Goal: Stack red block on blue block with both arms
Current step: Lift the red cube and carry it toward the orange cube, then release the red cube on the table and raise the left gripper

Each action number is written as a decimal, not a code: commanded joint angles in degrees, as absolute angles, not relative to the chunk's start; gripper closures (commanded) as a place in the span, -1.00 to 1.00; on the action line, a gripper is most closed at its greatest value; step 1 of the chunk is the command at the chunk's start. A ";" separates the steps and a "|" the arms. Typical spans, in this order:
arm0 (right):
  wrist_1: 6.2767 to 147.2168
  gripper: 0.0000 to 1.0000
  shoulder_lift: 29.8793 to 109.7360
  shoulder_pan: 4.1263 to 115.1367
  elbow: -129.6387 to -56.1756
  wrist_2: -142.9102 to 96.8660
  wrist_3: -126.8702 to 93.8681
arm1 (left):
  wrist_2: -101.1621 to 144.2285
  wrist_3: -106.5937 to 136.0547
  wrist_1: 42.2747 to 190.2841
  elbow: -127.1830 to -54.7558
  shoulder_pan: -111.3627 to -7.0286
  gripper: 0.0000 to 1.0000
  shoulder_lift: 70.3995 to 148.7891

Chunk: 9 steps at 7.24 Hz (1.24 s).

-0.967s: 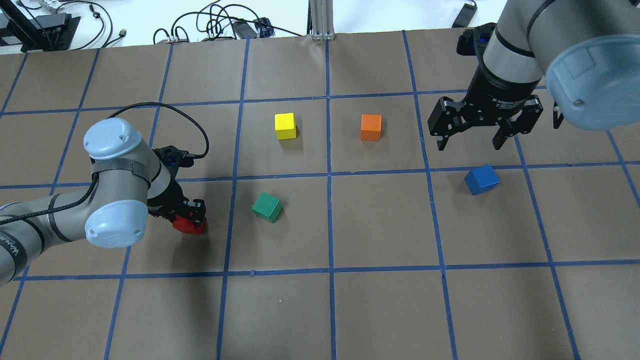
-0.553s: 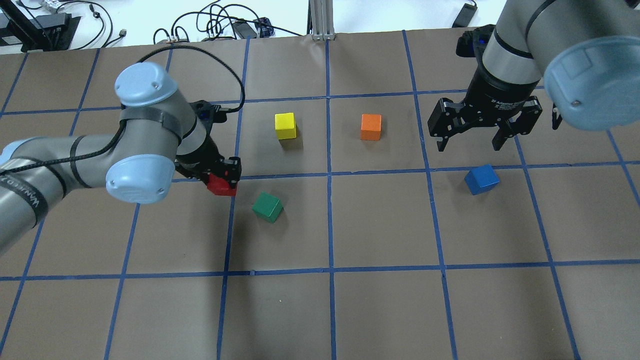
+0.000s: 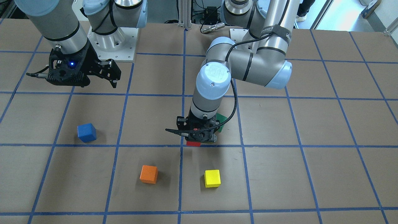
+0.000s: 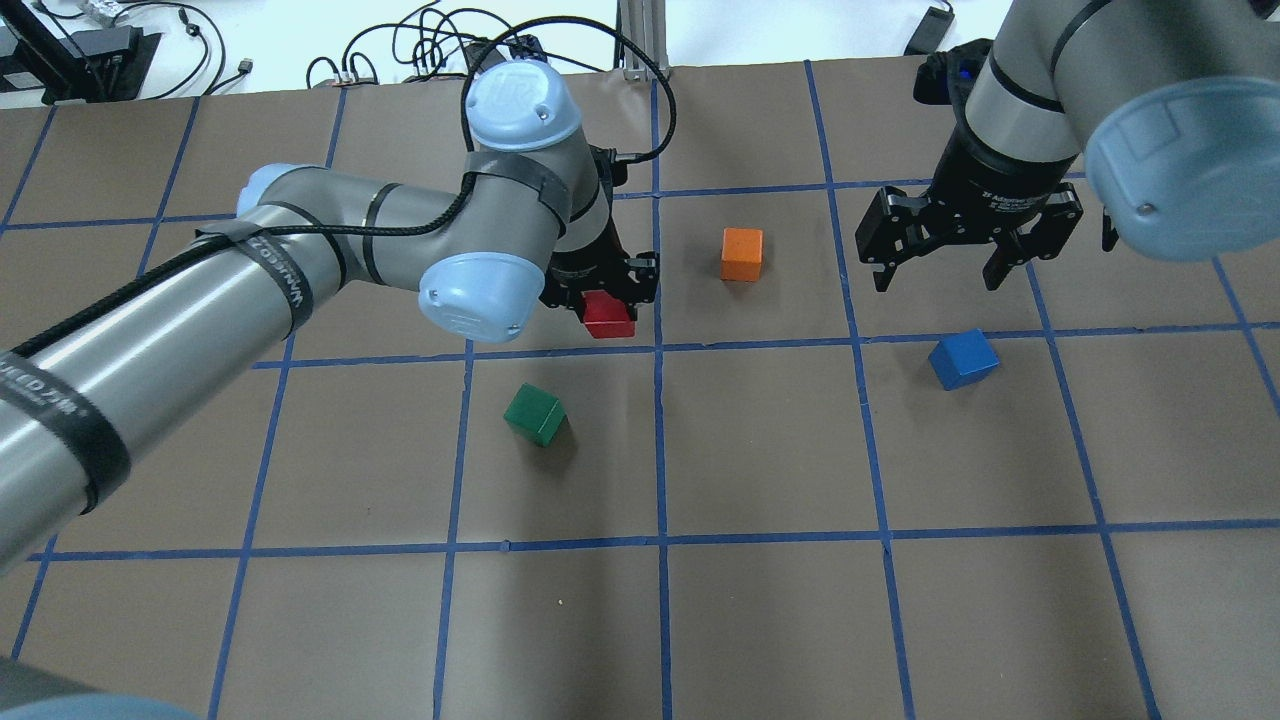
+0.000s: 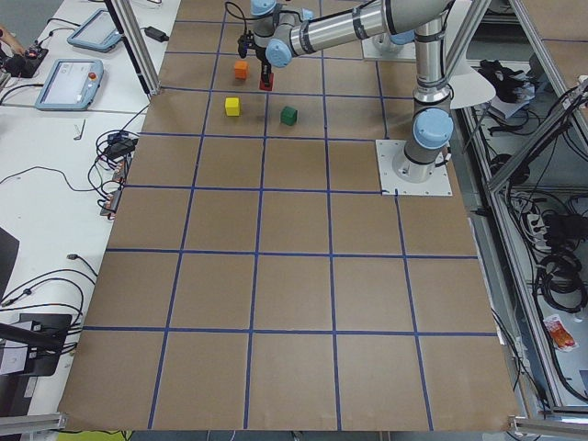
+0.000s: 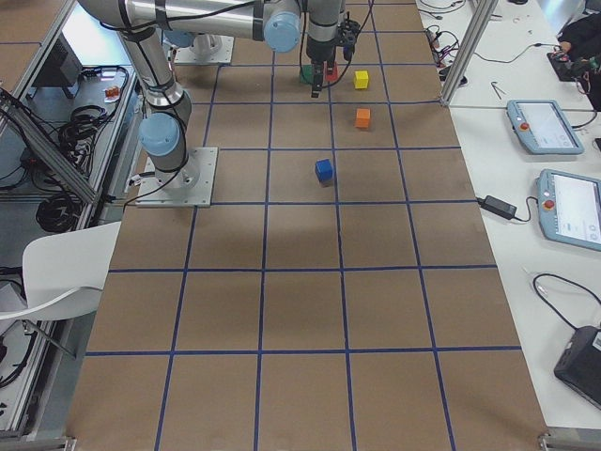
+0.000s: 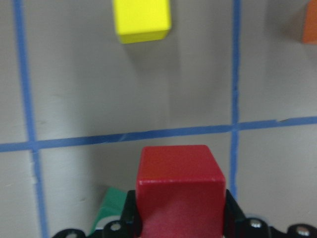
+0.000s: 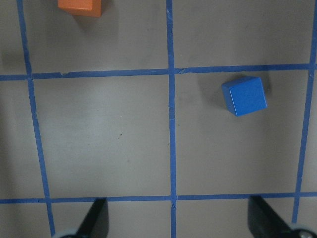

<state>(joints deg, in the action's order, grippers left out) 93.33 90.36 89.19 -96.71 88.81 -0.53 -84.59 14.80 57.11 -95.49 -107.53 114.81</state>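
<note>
Currently the transport step is in hand. The left end effector (image 4: 606, 297) pinches the red block (image 4: 608, 320) between its fingers and appears to hold it well above the worktop (image 4: 760, 600). The red block is well apart from the blue block (image 4: 963, 359), on that block's robot-left side. The orange cube (image 4: 741, 254) stands roughly between the two, slightly farther from the robot than the blue block.

The right end effector (image 4: 938, 282) hovers near the blue block, on the robot's side of it, with its fingers spread and nothing between them. The blue block rests bare on the worktop, turned askew to the grid tape.

The remaining gap to the blue block has yet to be closed, whether by a long reach across, by passing the red block to the right arm or in some other way (which of these cannot be told). The red block must still be stacked on the blue block after that. Clearance from the right end effector needs watching.

Compared with 0.6 s ago, the red block is far closer to the blue block, having left the green cube (image 4: 535, 414) behind. The left arm now hides the yellow cube (image 3: 212, 178) in the overhead view. The blue block and the right end effector are practically unchanged.
</note>
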 commanded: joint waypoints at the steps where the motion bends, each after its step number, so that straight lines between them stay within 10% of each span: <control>1: 94.65 -1.00 90.18 89.12 -96.50 88.86 -0.70 | -84.90 16.00 52.74 -94.05 -110.38 0.96 120.13; 2: 95.96 -1.00 90.00 89.12 -96.85 88.68 -0.70 | -85.08 15.21 52.47 -93.78 -110.48 0.63 121.19; 3: 95.89 -1.00 89.74 89.12 -96.68 88.77 -0.70 | -85.34 15.64 51.95 -93.95 -110.48 -0.86 121.29; 9: 101.68 -1.00 86.59 89.03 -97.55 88.86 -0.88 | -90.14 -1.70 79.46 -82.38 -97.50 -1.00 104.45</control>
